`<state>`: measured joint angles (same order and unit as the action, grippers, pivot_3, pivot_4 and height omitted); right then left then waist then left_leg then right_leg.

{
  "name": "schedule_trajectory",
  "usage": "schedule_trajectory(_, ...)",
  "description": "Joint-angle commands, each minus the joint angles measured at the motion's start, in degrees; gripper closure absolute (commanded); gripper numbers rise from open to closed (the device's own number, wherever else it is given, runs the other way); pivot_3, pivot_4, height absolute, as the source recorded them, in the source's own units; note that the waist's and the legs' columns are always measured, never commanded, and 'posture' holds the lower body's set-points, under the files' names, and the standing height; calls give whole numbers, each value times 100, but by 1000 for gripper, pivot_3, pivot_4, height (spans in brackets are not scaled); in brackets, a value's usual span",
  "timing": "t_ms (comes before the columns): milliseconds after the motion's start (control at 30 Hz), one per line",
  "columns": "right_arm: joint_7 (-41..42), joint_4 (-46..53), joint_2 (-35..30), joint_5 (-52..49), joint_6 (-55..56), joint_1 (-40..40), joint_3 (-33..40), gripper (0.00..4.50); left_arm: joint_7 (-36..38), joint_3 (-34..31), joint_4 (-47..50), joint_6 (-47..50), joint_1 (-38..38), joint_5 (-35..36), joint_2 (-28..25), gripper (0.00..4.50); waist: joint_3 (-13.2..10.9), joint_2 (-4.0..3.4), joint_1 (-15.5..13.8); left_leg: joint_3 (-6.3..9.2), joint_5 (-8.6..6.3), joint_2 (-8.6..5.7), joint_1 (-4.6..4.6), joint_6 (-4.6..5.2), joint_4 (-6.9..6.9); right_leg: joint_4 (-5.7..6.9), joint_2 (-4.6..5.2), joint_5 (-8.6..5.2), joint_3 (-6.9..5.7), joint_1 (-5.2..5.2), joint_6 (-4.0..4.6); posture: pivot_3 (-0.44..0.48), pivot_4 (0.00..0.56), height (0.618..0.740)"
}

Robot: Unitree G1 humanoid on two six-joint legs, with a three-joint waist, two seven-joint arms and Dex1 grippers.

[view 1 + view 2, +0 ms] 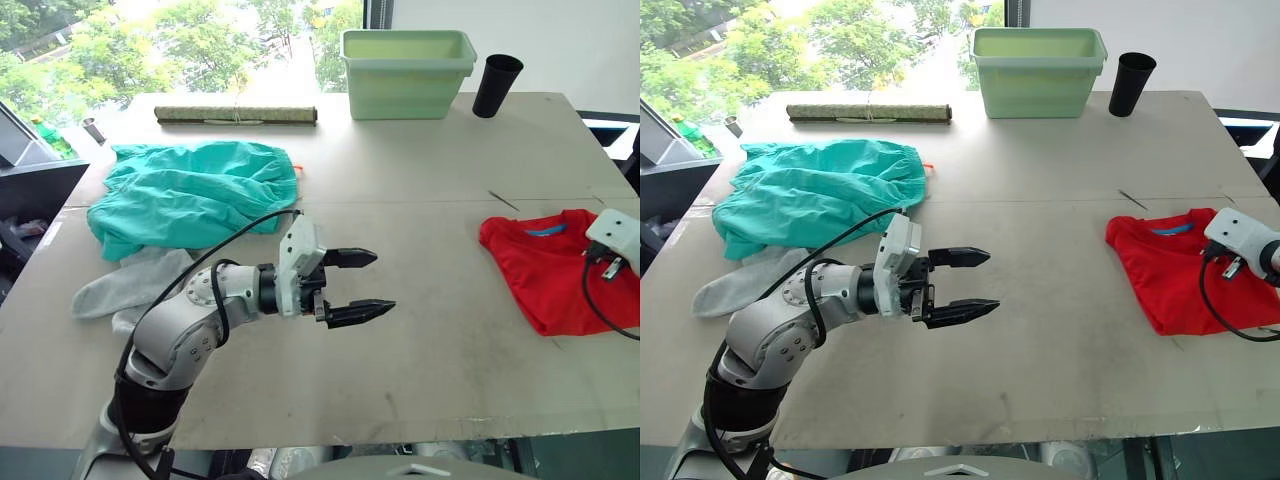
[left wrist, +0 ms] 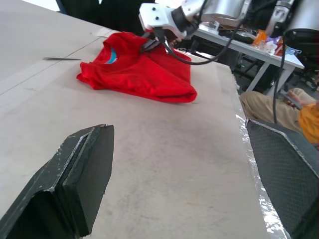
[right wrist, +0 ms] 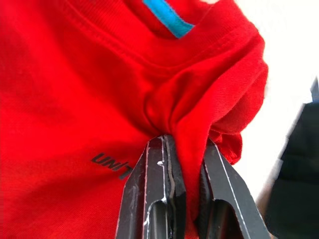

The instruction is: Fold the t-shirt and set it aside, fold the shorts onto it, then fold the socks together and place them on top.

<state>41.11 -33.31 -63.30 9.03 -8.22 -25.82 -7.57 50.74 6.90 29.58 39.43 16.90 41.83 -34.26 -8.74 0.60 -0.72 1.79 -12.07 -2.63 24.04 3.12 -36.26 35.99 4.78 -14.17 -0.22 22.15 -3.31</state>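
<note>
Laundry lies spread across a pale grey table [image 1: 420,330] as the robot's two arms work at opposite sides. On the robot's right, the folded red t-shirt [image 1: 545,265] rests near the table's right edge, its blue collar band facing the far side; the right gripper [image 3: 174,164] has its black jaws closed on a bunched fold of the red cloth just below the collar, beside dark printed lettering. The left gripper [image 1: 355,285] hovers above bare tabletop near the middle, jaws spread apart and holding nothing, pointed toward the shirt with open table between them. Behind the left arm, the teal-green shorts [image 1: 190,190] sit crumpled on the table's left side, an orange drawstring [image 1: 299,172] peeking out at their right edge. The light grey socks [image 1: 125,285] lie just in front of the shorts, touching them and partly hidden by the left arm and its black cable. Along the far edge stand a rolled mat [image 1: 236,115], a pale green plastic bin [image 1: 407,70] and a black cup [image 1: 496,85], all well apart from the clothing. In the left wrist view, a seated person [image 2: 289,107] in tan trousers appears beyond the table's right edge.
</note>
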Motion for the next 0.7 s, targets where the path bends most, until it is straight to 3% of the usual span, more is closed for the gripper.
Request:
schedule_trajectory(33,57,-255,-86,64,135,-47,172,4445,45,-26,65,-60,188,60,69,0,0,-1,-23,2,-3,-1,0,5,-1,-1,2,0,0,-2,1,0,150,731)
schedule_trajectory(100,80,-262,-105,-13,264,-13,282,4445,128,3,4,-117,224,19,79,0,0,-1,-14,2,-5,-4,0,8,-3,-1,5,0,0,-4,0,0,150,731)
schedule_trajectory(133,106,-248,-115,-58,318,6,330,3711,160,11,-14,-135,229,6,79,0,0,-1,-8,1,-5,-4,-1,8,-3,-1,5,0,0,-5,0,0,150,731)
schedule_trajectory(233,21,-128,-205,-101,390,112,524,2515,353,88,-152,-257,296,-82,77,0,-1,-3,-2,0,-4,-3,-5,7,-3,1,3,0,0,-5,0,0,150,731)
schedule_trajectory(267,77,15,-256,-184,348,246,656,1821,403,85,-174,-276,305,-78,72,0,-1,-3,-2,0,-3,-2,-6,6,-3,1,0,0,-1,-7,0,0,150,731)
schedule_trajectory(400,185,1114,-370,-794,-171,1314,1891,38,629,120,-270,-366,363,-115,57,0,-1,-8,-29,5,-4,-3,-5,7,-3,0,5,11,2,-11,-19,0,150,731)
schedule_trajectory(567,-92,2664,129,-1345,-1138,2685,4057,38,734,355,-635,-571,621,-371,283,0,-1,-12,-60,11,-17,-3,-8,28,-4,-2,6,11,-3,-24,-21,0,150,731)
schedule_trajectory(700,-544,4107,1206,-2229,-1851,2857,5352,38,552,464,-995,-681,871,-537,725,0,-3,-8,-38,18,-19,0,-24,31,-9,-6,0,11,-12,-43,-23,0,150,731)
